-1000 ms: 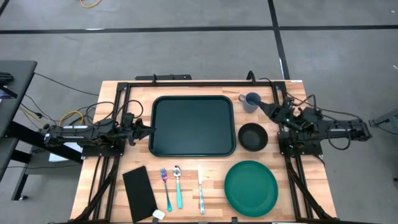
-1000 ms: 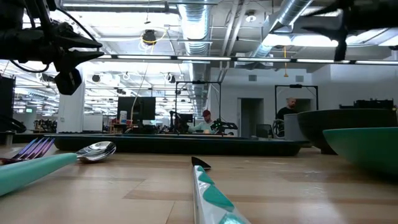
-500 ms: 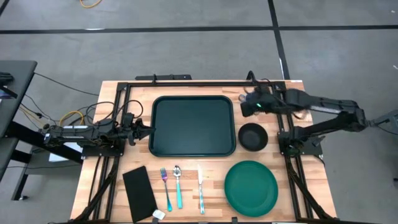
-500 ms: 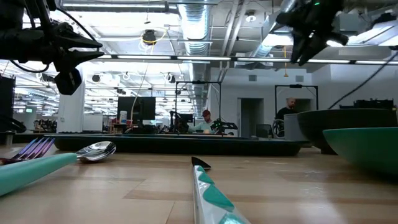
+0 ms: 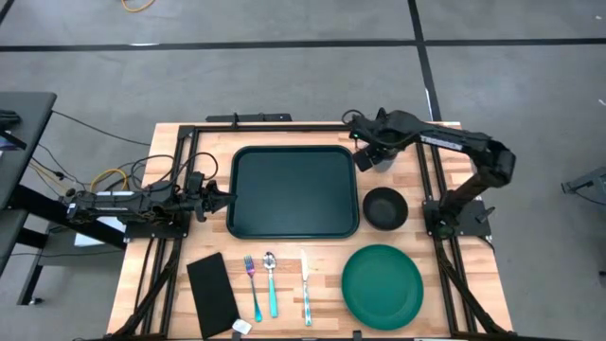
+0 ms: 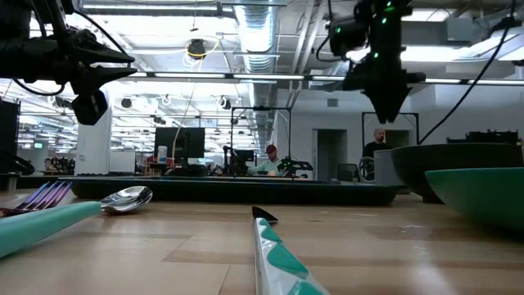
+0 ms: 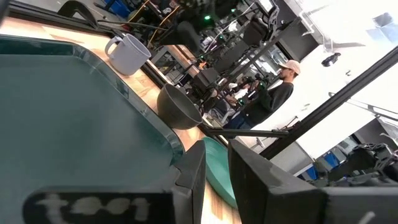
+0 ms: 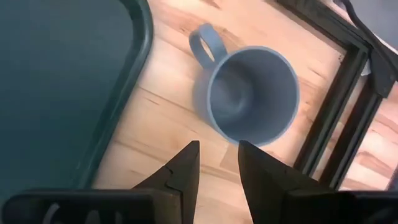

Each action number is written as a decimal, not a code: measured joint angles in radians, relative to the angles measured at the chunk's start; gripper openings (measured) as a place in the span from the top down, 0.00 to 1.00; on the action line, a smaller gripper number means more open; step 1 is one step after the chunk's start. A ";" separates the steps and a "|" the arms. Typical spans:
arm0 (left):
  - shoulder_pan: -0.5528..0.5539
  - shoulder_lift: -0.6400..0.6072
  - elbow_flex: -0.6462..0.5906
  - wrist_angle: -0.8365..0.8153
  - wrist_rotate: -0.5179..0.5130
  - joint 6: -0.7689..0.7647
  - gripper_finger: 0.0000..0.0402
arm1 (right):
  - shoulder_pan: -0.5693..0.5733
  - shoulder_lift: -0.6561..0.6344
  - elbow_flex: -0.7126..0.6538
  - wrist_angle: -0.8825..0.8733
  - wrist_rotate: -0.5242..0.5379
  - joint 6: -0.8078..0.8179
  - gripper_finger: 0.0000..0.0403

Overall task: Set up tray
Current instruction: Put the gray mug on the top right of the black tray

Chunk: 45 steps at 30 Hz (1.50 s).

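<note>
The dark green tray (image 5: 294, 189) lies flat on the middle of the table, with nothing on it. A grey-blue mug (image 8: 252, 93) stands upright on the wood by the tray's far right corner, its handle (image 8: 205, 43) toward the tray. My right gripper (image 8: 217, 155) hangs open above the mug's near side, pointing steeply down, and touches nothing. The high view shows the right gripper (image 5: 371, 152) partly covering the mug. My left gripper (image 5: 222, 199) waits level at the tray's left rim (image 7: 149, 124), its fingers slightly apart with nothing between them.
A black bowl (image 5: 384, 207) sits right of the tray, with a round green plate (image 5: 382, 282) nearer the front. A black napkin (image 5: 212, 294), fork (image 5: 252, 284), spoon (image 5: 272, 282) and knife (image 5: 306, 289) lie along the near edge. Black frame rails (image 8: 336, 118) run beside the mug.
My right gripper has swung from its resting place at the table's right edge toward the far left, ending over the mug. It has tipped from level to pointing steeply down and rolled as it went. Nothing on the table has moved.
</note>
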 joint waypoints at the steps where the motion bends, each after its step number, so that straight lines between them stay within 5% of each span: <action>1: 0.000 0.000 0.000 0.000 0.001 0.000 0.86 | -0.003 0.013 0.000 0.003 0.005 -0.009 0.75; 23: 0.000 0.000 0.000 -0.001 0.018 0.000 0.86 | -0.024 0.203 -0.001 0.038 0.060 -0.090 0.75; 34: 0.000 0.000 0.000 -0.002 0.019 -0.004 0.86 | -0.078 0.211 -0.002 0.065 0.000 -0.108 0.75; 45: 0.000 0.000 0.000 -0.002 0.019 -0.004 0.86 | -0.097 0.211 -0.032 0.121 -0.044 -0.133 0.89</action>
